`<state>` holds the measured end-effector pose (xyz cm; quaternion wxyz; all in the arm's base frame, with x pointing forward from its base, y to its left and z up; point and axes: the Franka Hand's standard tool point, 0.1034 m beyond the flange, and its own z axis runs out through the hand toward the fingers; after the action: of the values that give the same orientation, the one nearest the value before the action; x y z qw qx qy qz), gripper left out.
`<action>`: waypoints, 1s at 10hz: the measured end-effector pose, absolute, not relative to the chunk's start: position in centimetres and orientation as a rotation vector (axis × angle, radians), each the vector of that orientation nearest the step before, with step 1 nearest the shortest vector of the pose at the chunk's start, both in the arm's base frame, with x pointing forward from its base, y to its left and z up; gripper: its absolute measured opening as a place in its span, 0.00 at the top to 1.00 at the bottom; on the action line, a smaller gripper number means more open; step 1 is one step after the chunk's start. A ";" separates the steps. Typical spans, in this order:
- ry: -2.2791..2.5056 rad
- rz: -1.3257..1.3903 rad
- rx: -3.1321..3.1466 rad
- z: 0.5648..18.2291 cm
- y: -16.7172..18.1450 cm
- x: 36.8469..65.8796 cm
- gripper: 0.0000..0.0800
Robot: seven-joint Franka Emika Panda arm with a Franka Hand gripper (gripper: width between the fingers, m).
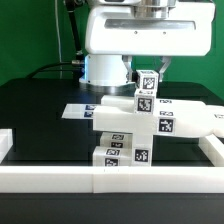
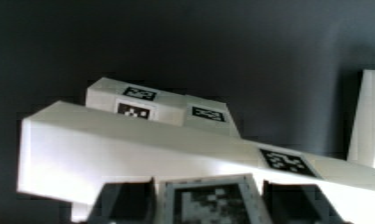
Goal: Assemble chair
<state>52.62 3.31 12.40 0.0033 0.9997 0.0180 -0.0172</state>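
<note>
A black surface [image 1: 35, 110] carries everything in view. A long low white border rail [image 1: 60, 176] runs along the surface's near edge, with short side pieces turning back at each end. Behind the surface hangs a green backdrop [image 1: 30, 30], with a dark cable [image 1: 68, 30] in front of it.

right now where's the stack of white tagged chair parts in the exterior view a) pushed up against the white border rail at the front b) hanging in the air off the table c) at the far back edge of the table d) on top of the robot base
a: the chair parts stand on the black table right behind the white border rail at the front, with the gripper above them.
</note>
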 end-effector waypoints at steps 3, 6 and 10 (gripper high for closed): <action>0.054 -0.052 3.134 12.4 3.2 52.6 0.64; 0.054 -0.023 3.130 12.3 3.1 52.8 0.64; 0.057 -0.027 3.129 12.1 3.3 52.7 0.64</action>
<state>52.72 3.27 12.12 0.0059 0.9998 0.0181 -0.0086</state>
